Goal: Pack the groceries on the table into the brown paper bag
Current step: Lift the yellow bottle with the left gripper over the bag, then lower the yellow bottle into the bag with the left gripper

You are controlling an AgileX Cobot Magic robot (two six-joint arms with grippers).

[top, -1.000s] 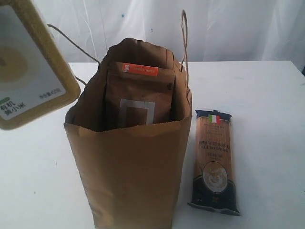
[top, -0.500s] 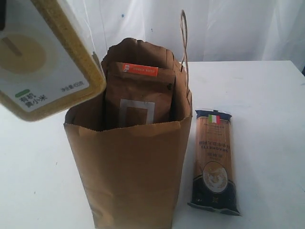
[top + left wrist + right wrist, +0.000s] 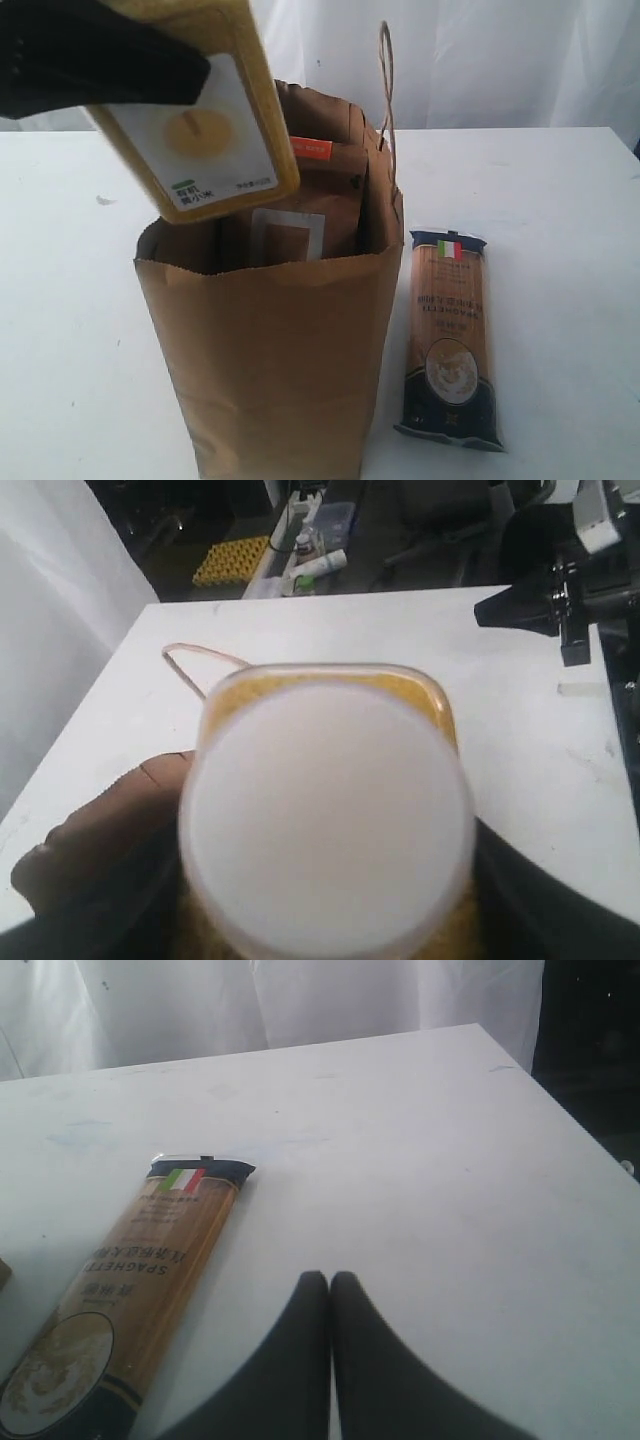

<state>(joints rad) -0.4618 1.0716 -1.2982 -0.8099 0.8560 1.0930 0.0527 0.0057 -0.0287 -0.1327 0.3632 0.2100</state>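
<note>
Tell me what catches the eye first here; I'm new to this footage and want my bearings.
A large yellow-grain bottle hangs tilted over the open mouth of the brown paper bag, which stands on the table with an orange-labelled pouch upright inside. Beside the bag, to its right in the exterior view, a spaghetti packet lies flat.

The white table (image 3: 560,200) carries a dark-blue spaghetti packet (image 3: 450,340) lying flat just ahead of the right gripper (image 3: 329,1280), and the brown paper bag (image 3: 270,360) standing upright to the left of that packet.
</note>
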